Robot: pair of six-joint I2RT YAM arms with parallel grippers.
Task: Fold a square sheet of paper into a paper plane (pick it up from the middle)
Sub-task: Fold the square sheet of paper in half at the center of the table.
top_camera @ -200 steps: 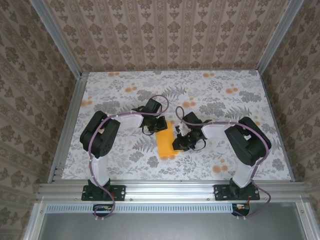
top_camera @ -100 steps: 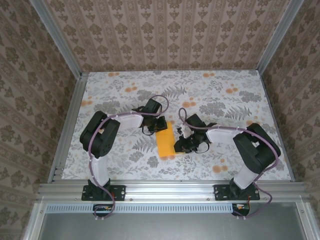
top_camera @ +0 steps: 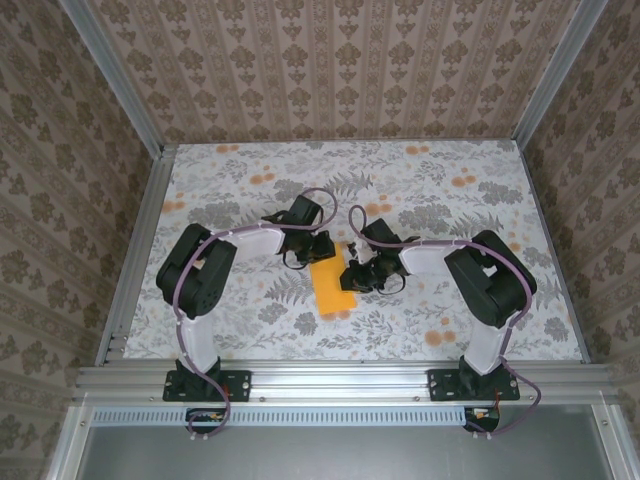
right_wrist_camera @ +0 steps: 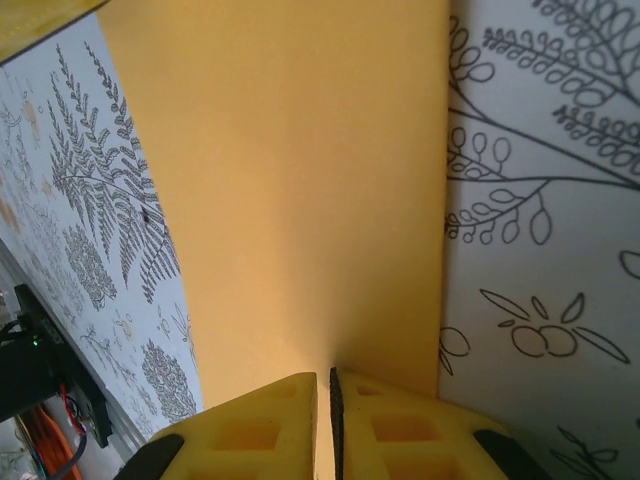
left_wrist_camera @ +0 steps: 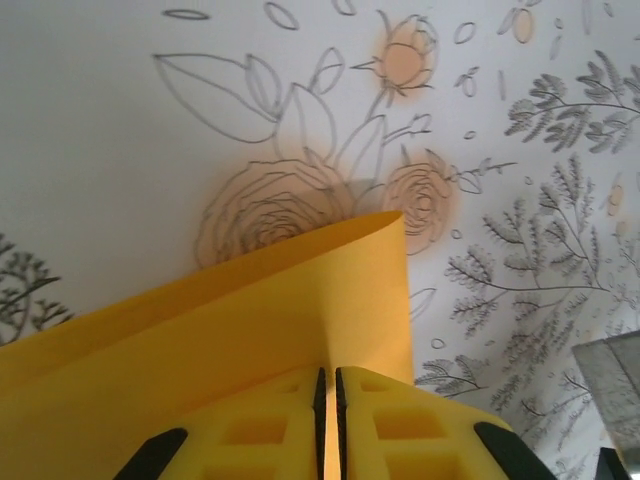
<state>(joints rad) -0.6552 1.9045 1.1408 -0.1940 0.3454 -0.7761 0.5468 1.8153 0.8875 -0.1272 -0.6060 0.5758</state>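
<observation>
From above, the paper point(top_camera: 331, 287) lies near the middle of the table point(top_camera: 470, 320), a bit toward the near edge, and it looks long and thin. The left gripper point(top_camera: 319, 252) is at its far left corner and the right gripper point(top_camera: 353, 277) is at its right side. I think the left one holds it so it cannot slip while a fold is made. In the left wrist view, the yellow pads point(left_wrist_camera: 255, 430) are pressed together on the paper, which curves up. In the right wrist view, the pads point(right_wrist_camera: 255, 430) are slightly apart over the paper's face. No words or labels can be read.
</observation>
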